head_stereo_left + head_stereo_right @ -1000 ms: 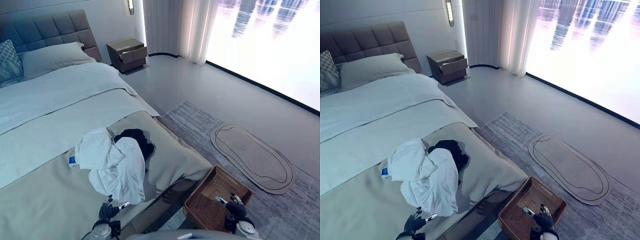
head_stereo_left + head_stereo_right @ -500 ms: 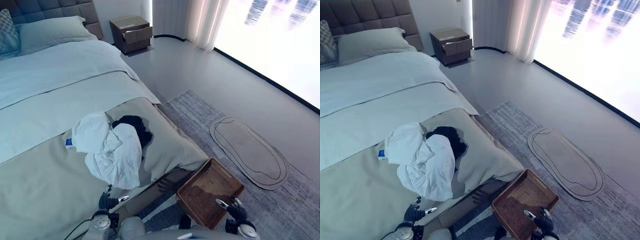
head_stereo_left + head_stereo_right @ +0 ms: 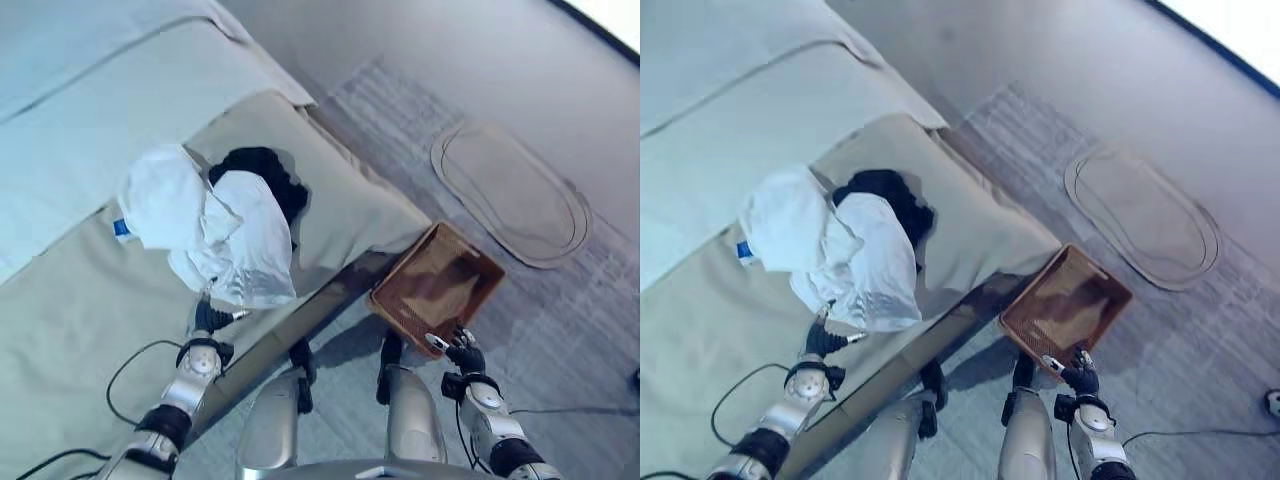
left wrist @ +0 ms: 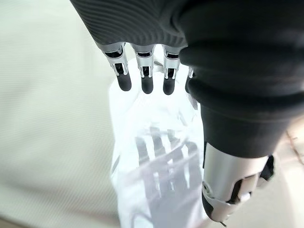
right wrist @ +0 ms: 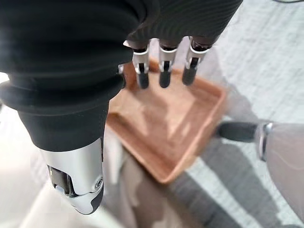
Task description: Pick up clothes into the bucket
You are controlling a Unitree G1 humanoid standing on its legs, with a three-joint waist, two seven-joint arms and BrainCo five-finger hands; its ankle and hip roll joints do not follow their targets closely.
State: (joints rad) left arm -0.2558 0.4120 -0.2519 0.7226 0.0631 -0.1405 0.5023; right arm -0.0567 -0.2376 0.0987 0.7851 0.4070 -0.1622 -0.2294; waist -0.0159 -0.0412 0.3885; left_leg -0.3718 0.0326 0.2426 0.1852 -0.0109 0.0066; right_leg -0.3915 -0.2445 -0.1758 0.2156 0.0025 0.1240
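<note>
Where the white clothes [image 3: 215, 235] folded over themselves, could not tell what kind of garment they were. Lay heaped left of centre on the beige foot cover of the bed [image 3: 70, 300], with a small blue tag [image 3: 121, 227] showing at the left edge of the heap. Covered part of the black garment [image 3: 265, 175] just above and to the right, so saw only a dark crescent of it. Saw the bed cut off at the top and left of the frame.

Found the left hand [image 3: 210, 318] just below the white hem, fingers [image 4: 145, 78] straight and spread, holding nothing, with pale cloth right beneath them in the left wrist view; could not tell whether touching. Found the right hand [image 3: 460, 352] at lower right, by the near corner of the brown woven basket [image 3: 435, 285] on the floor, fingers [image 5: 164, 71] likewise straight and slack, closed on nothing. Made out nothing lying inside the basket. Saw an oval mat [image 3: 515, 195] at upper right, well apart from the basket.

Compared with half a second earlier: saw the whole picture tipped downward, a move of the camera. Found clothes and basket lying as before, and both hands still near the same spots.
</note>
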